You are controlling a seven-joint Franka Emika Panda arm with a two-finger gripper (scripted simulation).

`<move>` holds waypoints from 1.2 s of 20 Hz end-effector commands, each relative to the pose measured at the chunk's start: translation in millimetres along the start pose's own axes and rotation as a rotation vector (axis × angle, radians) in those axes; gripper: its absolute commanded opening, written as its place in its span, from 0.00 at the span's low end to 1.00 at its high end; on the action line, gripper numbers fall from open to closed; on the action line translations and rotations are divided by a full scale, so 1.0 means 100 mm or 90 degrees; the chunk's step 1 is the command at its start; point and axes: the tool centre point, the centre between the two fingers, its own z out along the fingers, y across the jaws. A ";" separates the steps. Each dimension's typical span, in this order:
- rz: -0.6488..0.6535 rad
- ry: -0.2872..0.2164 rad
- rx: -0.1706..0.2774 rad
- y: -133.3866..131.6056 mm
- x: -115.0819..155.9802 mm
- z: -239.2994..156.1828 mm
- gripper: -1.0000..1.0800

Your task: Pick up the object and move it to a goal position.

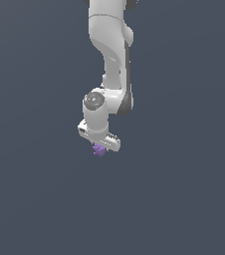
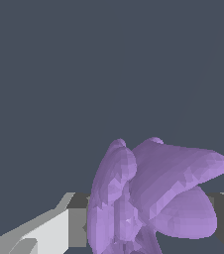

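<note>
Between the claw's (image 1: 100, 147) fingers (image 2: 59, 230), the purple object (image 1: 99, 150), clamped.

The surface (image 1: 40, 199) is a plain, flat expanse of dark slate grey that fills both views edge to edge, with no seam, border or marking. Whether the purple object (image 1: 99, 149) rests on it cannot be told.

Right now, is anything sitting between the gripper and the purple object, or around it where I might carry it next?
Nothing visible. The purple object sits right under the gripper, between the fingers in the wrist view. Around it both views show only plain dark background. No goal marker is visible, so the path to it cannot be judged.
</note>
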 end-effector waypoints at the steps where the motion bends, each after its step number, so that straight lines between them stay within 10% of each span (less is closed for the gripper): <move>1: 0.000 0.000 0.000 0.00 0.00 0.01 0.00; 13: 0.000 0.000 0.000 -0.07 -0.12 -0.01 0.00; 24: 0.000 0.000 0.000 -0.53 -0.83 -0.08 0.00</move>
